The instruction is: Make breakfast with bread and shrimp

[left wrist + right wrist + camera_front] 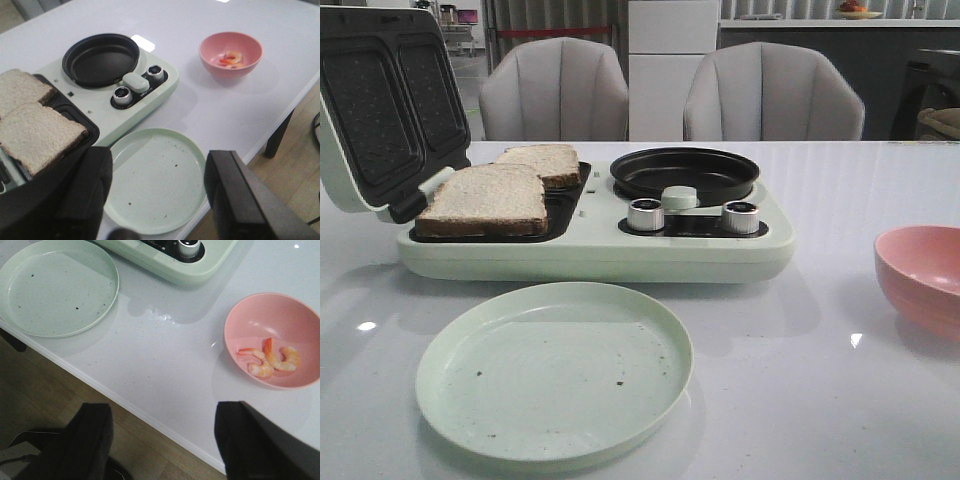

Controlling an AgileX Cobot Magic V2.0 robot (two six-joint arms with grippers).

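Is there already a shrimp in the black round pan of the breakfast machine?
No. The black round pan is bare, and the shrimp lie in the pink bowl on the table.

You face a table [840, 400]. A cooker [595, 240] sits across its middle, lid [385, 100] raised at the left. Two bread slices [485, 197] lie on its left half, overlapping; a pan [684, 172] sits on its right half, two knobs [645, 214] before it. A plate [554, 370] lies near the front edge. A bowl [923, 275] by the right edge holds shrimp [270, 361].
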